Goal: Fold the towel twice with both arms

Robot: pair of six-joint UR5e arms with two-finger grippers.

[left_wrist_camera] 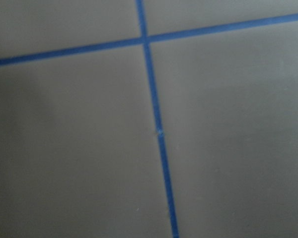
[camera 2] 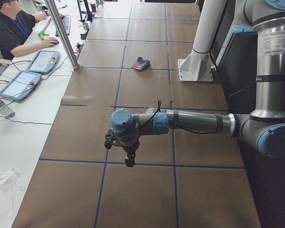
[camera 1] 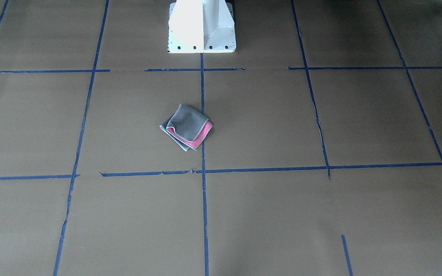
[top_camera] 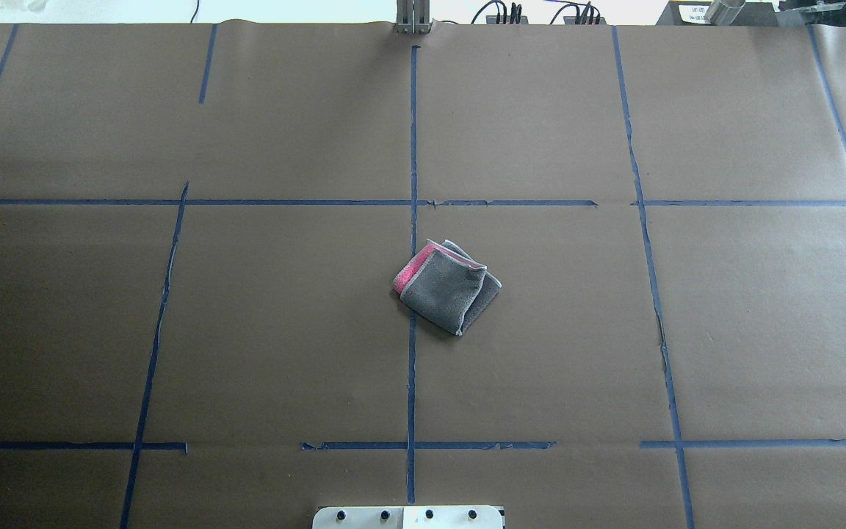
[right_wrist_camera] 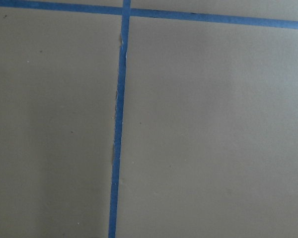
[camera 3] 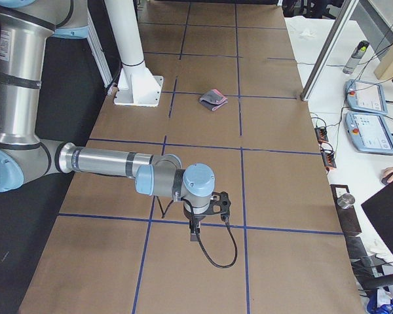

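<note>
in side views, left arm (camera 2: 194,122) and right arm (camera 3: 111,162); overhead, folded towel (top_camera: 445,288)

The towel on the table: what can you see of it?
The towel is a small terry-looking cloth, folded into a loose square. Dark grey faces up, a bright pink strip shows along one edge, and pale stitching rims the layers. It lies on the brown table, overlapping a blue tape line; nothing else touches it.

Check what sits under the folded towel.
The towel lies on the brown paper table cover, its pink-edged side overlapping the central blue tape line. Anything else beneath is hidden by the cloth.
</note>
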